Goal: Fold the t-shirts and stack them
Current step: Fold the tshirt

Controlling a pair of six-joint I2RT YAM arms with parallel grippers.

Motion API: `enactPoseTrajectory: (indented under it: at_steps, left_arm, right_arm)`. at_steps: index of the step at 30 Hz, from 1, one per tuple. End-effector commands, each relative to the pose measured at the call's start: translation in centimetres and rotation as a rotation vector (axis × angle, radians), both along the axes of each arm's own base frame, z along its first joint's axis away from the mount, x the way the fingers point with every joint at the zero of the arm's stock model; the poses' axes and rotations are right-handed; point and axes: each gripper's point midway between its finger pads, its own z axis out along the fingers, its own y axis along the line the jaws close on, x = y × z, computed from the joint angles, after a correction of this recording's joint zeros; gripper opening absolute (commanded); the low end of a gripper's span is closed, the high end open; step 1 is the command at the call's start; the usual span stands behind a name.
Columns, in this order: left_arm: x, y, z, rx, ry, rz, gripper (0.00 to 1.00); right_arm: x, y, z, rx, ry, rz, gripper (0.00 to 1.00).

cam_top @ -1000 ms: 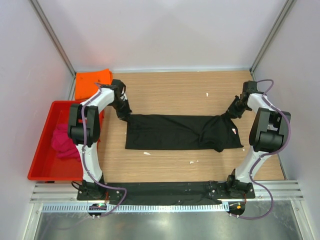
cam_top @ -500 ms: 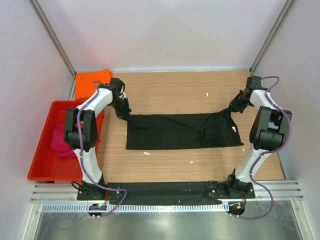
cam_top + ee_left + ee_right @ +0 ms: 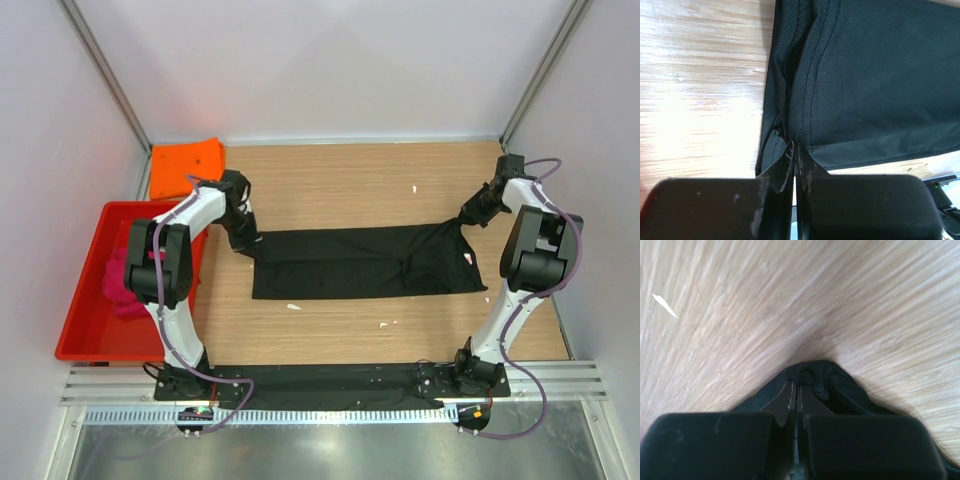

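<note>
Lying stretched across the table [image 3: 340,180], the black t-shirt [image 3: 360,262] is being pinched at either end by the left gripper [image 3: 248,243] and right gripper [image 3: 468,215], both clenched on its cloth, while the orange t-shirt [image 3: 185,167] is resting far-left and the magenta t-shirt [image 3: 120,285] is sitting in the red tray [image 3: 85,345].

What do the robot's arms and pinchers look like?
The left arm and right arm are white tubes with chunky black joints, and a purple cable loops along each. The left gripper and right gripper have thin black fingers.
</note>
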Motion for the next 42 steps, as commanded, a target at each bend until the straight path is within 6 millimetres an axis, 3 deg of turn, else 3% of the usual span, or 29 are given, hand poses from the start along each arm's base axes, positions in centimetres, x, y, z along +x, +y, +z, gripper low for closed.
enactPoseTrajectory:
  at_steps: [1, 5, 10, 13, 14, 18, 22, 25, 29, 31, 32, 35, 37, 42]
  left_arm:
    - [0.1, 0.1, 1.1, 0.01, -0.052, -0.012, 0.0]
    - [-0.2, 0.4, 0.5, 0.025, -0.04, -0.012, 0.0]
    - [-0.4, 0.4, 0.4, 0.03, -0.028, 0.002, 0.03]
    - [-0.1, 0.1, 1.4, 0.016, -0.052, 0.01, 0.2]
    - [0.0, 0.0, 1.7, 0.014, -0.061, 0.008, 0.33]
    - [0.2, -0.3, 3.6, 0.001, -0.104, 0.002, 0.47]
    - [1.0, -1.0, 5.6, -0.01, -0.164, -0.012, 0.49]
    - [1.9, -2.0, 6.5, -0.026, -0.2, -0.028, 0.46]
    - [3.0, -3.8, 6.2, -0.065, -0.2, -0.049, 0.41]
    - [3.2, -4.6, 6.0, -0.074, -0.201, -0.061, 0.39]
    - [3.2, -4.9, 5.7, -0.078, -0.199, -0.065, 0.39]
    - [3.3, -5.9, 4.9, -0.099, -0.188, -0.09, 0.37]
    - [3.3, -6.1, 4.2, -0.101, -0.169, -0.096, 0.36]
    - [3.1, -6.4, 3.7, -0.105, -0.159, -0.105, 0.36]
  right_arm:
    - [2.0, -0.7, 1.7, 0.003, -0.057, -0.033, 0.01]
    - [1.8, -1.3, 1.2, -0.02, -0.034, -0.021, 0.02]
    - [1.2, -1.7, 1.0, -0.056, -0.011, 0.017, 0.11]
    - [0.7, -2.1, 1.5, -0.087, 0.0, 0.041, 0.2]
    - [0.6, -2.3, 1.8, -0.097, 0.004, 0.047, 0.22]
    - [-1.0, -2.9, 3.8, -0.159, 0.028, 0.057, 0.36]
    - [-2.8, -2.4, 4.9, -0.167, 0.022, 0.063, 0.42]
    - [-4.5, -0.9, 4.9, -0.13, 0.031, 0.085, 0.44]
    - [-7.0, 0.2, 4.6, -0.127, 0.061, 0.101, 0.47]
    - [-7.3, 0.9, 4.7, -0.109, 0.046, 0.117, 0.45]
    - [-7.7, 2.4, 4.5, -0.041, 0.037, 0.145, 0.43]
    - [-8.4, 6.1, 3.5, 0.081, 0.037, 0.207, 0.23]
    - [-8.7, 7.9, 3.0, 0.111, 0.033, 0.238, 0.03]
    - [-10.3, 10.2, 0.8, 0.145, 0.09, 0.284, 0.01]
